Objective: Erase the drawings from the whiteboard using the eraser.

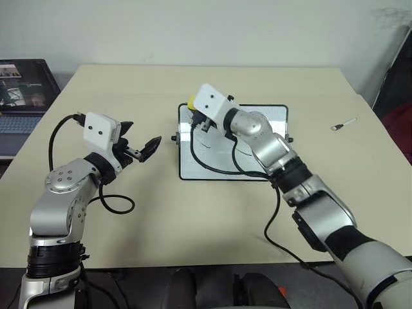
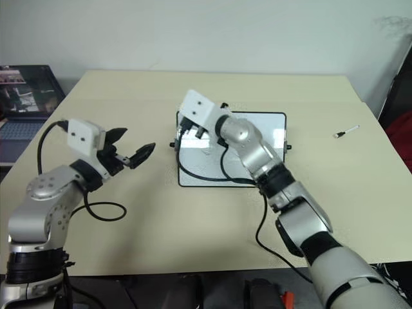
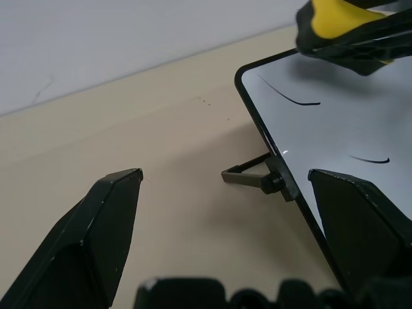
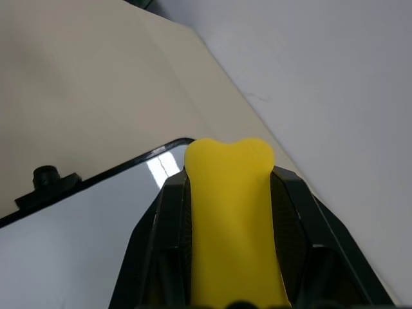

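Two drawings I can see; my right gripper, clamping the eraser, hides the whiteboard's far-left corner. Left gripper gapes empty.

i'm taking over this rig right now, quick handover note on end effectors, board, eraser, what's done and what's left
Right end effector: shut on the eraser, held over the far left corner of the whiteboard.
Left end effector: open, empty, above the table just left of the board.
Whiteboard: propped at a tilt on the table.
Drawings: black strokes on the board's left part, none visibly wiped.
Pen: on the table to the board's right, untouched.
Done: eraser picked up and brought to the board.
Left: wipe off the strokes.
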Robot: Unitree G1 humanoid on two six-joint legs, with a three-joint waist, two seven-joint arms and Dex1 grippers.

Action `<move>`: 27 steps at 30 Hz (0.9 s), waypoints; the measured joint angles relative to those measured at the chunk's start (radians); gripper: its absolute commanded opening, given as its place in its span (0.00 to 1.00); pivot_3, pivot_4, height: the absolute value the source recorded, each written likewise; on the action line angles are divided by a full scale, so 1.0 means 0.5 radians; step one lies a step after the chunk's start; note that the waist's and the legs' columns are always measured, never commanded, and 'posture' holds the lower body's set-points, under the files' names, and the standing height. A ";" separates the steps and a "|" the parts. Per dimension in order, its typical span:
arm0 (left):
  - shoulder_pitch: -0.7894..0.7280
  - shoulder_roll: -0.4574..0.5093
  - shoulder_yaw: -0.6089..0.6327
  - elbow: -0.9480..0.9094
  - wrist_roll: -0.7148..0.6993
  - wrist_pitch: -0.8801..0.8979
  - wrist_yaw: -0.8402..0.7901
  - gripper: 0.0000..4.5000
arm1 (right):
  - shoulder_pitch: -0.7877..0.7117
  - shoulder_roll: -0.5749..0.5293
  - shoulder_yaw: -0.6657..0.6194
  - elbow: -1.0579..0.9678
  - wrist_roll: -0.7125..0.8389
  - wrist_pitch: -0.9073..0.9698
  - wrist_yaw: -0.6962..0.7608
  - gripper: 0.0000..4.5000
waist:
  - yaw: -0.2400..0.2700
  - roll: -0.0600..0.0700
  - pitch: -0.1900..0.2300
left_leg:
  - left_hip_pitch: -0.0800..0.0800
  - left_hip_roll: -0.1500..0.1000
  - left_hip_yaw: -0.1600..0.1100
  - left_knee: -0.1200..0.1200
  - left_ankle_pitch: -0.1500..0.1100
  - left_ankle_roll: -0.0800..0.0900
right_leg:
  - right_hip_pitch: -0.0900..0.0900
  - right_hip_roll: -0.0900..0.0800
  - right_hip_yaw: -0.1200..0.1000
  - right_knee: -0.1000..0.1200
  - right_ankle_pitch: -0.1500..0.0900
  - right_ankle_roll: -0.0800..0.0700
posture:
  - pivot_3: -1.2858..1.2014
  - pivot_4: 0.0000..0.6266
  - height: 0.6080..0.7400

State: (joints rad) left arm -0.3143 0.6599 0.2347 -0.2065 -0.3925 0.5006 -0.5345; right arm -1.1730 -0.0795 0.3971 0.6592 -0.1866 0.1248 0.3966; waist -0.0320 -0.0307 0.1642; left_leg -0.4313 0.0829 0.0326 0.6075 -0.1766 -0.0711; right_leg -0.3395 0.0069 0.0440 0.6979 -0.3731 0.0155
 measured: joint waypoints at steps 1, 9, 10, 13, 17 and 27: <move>0.000 0.000 -0.001 -0.001 0.000 0.000 -0.001 1.00 | -0.021 0.023 0.000 0.051 -0.011 -0.026 -0.006 0.29 | 0.000 0.000 0.000 | 0.000 0.000 0.000 0.000 0.000 0.000 | 0.000 0.000 0.000 0.000 0.000 0.000 | 0.52 0.24 1.00; -0.001 0.000 -0.008 -0.043 -0.004 0.009 -0.010 1.00 | -0.145 0.178 -0.020 0.499 -0.060 -0.196 -0.012 0.29 | 0.000 0.000 0.000 | 0.000 0.001 -0.001 0.000 0.000 0.000 | 0.000 -0.002 0.000 0.000 0.000 0.000 | 0.52 0.24 1.00; -0.001 0.000 -0.008 -0.043 -0.003 0.012 -0.009 1.00 | -0.147 0.183 -0.024 0.526 -0.060 -0.204 -0.012 0.29 | 0.000 0.000 0.000 | 0.000 0.001 -0.001 0.000 0.000 0.000 | 0.000 -0.002 0.000 0.000 0.000 0.000 | 0.52 0.24 1.00; -0.001 0.000 -0.008 -0.044 -0.003 0.025 -0.010 1.00 | -0.170 0.196 -0.048 0.615 -0.057 -0.240 -0.008 0.29 | 0.000 0.000 0.000 | 0.000 0.001 -0.001 -0.001 0.000 0.000 | 0.000 -0.002 0.000 0.001 0.000 0.000 | 0.52 0.24 1.00; -0.003 0.000 -0.012 -0.045 -0.003 0.025 -0.013 1.00 | -0.211 0.202 -0.100 0.702 -0.051 -0.239 0.032 0.29 | 0.002 0.000 0.000 | 0.000 0.001 -0.002 0.000 0.000 0.000 | 0.000 -0.002 -0.001 0.002 0.000 0.000 | 0.52 0.24 1.00; -0.008 -0.001 -0.029 -0.045 -0.001 0.025 -0.027 1.00 | -0.168 0.126 -0.138 0.730 -0.054 -0.235 0.165 0.29 | 0.010 -0.002 -0.001 | 0.008 -0.002 -0.003 0.001 0.001 0.000 | 0.010 -0.007 -0.008 0.006 0.000 0.000 | 0.52 0.24 1.00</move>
State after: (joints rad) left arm -0.3186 0.6595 0.2204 -0.2291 -0.3928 0.5130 -0.5478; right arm -1.2571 -0.0164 0.3283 1.0240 -0.2135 0.0075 0.4792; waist -0.0270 -0.0319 0.1636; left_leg -0.4275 0.0819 0.0313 0.6080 -0.1763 -0.0709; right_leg -0.3343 0.0035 0.0401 0.7010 -0.3730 0.0154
